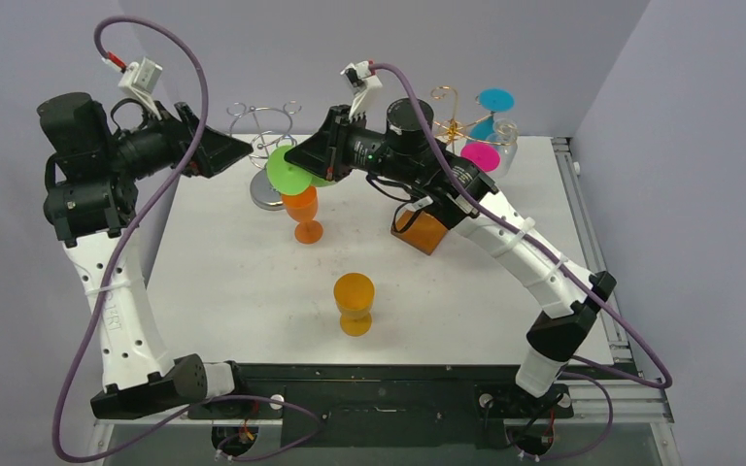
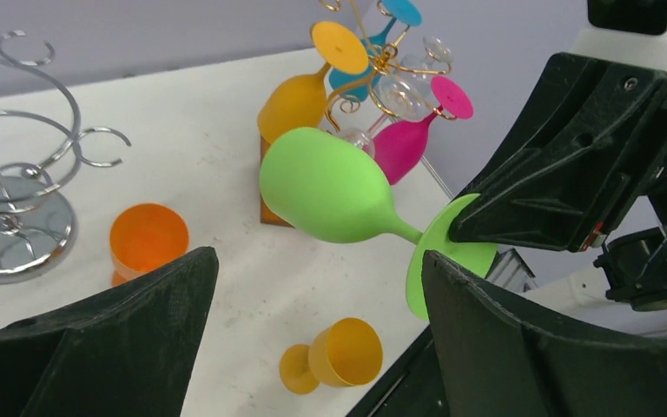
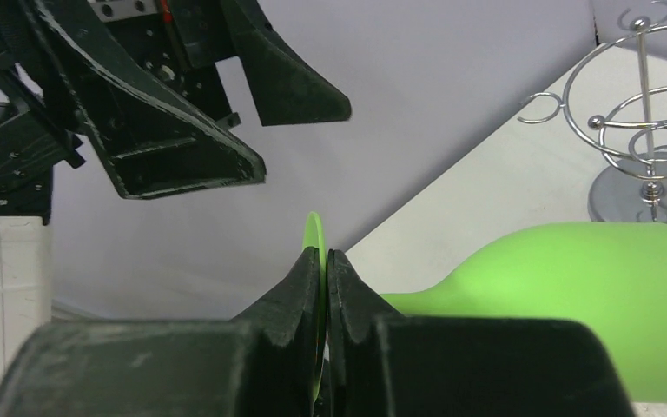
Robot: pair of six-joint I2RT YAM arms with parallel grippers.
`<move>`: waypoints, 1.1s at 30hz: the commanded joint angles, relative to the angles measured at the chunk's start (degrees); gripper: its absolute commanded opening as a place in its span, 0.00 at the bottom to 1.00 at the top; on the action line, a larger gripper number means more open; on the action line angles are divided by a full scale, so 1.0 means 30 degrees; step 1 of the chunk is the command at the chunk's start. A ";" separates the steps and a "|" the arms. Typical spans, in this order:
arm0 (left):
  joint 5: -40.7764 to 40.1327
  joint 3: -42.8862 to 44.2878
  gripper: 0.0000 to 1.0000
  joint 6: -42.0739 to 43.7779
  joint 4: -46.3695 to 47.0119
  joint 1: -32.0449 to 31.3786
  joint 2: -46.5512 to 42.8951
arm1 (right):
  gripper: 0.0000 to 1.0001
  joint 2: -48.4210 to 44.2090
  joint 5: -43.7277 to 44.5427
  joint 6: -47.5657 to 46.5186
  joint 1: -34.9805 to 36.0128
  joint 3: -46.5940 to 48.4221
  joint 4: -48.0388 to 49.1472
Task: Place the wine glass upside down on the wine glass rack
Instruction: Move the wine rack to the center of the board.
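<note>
Mid-carry: right fingers (image 3: 347, 295) pinch lime-green wine glass (image 2: 330, 187) foot, left fingers (image 2: 504, 347) gape empty; next, hook foot into silver wire rack (image 2: 48, 230).

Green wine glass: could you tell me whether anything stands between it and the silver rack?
Nothing visible does. The green wine glass is held sideways, still apart from the silver rack. The open left gripper hovers at the rack's left, and an orange glass stands lower.

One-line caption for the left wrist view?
Right gripper, shut, holds the green wine glass sideways by its foot, framed by the open left gripper; silver rack at left.
</note>
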 commanded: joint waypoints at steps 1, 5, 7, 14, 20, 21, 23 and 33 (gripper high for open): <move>0.1777 -0.1987 0.73 -0.0807 0.1063 -0.0036 -0.1131 | 0.00 -0.0798 -0.2059 0.1323 -0.0107 -0.0466 0.3834; 0.3400 -0.3606 0.51 -0.2805 0.3188 -0.0078 -0.1694 | 0.00 -0.0774 -0.3369 0.3244 -0.0548 -0.1774 0.6811; 0.3895 -0.4251 0.50 -0.3896 0.4511 -0.0096 -0.2011 | 0.00 -0.0501 -0.3454 0.3398 -0.0564 -0.1671 0.7159; 0.5498 -0.7458 0.69 -1.0150 1.2599 0.0515 -0.3369 | 0.00 0.0224 -0.3795 0.3638 -0.0794 -0.1561 0.7311; 0.3438 -0.5754 0.68 -0.8250 0.9170 0.3084 -0.2470 | 0.00 -0.0467 -0.3858 0.4073 -0.1205 -0.3141 0.8374; 0.3326 -0.5486 0.68 -0.7579 0.8283 0.3082 -0.2336 | 0.00 -0.0434 -0.3816 0.4111 -0.1213 -0.3106 0.8369; 0.3849 -0.5940 0.70 -0.8426 0.9426 0.2841 -0.2520 | 0.00 -0.0159 -0.3793 0.4252 -0.1189 -0.2860 0.8411; 0.3462 -0.6747 0.73 -0.8641 1.1800 0.2537 -0.2869 | 0.00 -0.0210 -0.3109 0.3828 -0.1182 -0.3242 0.8168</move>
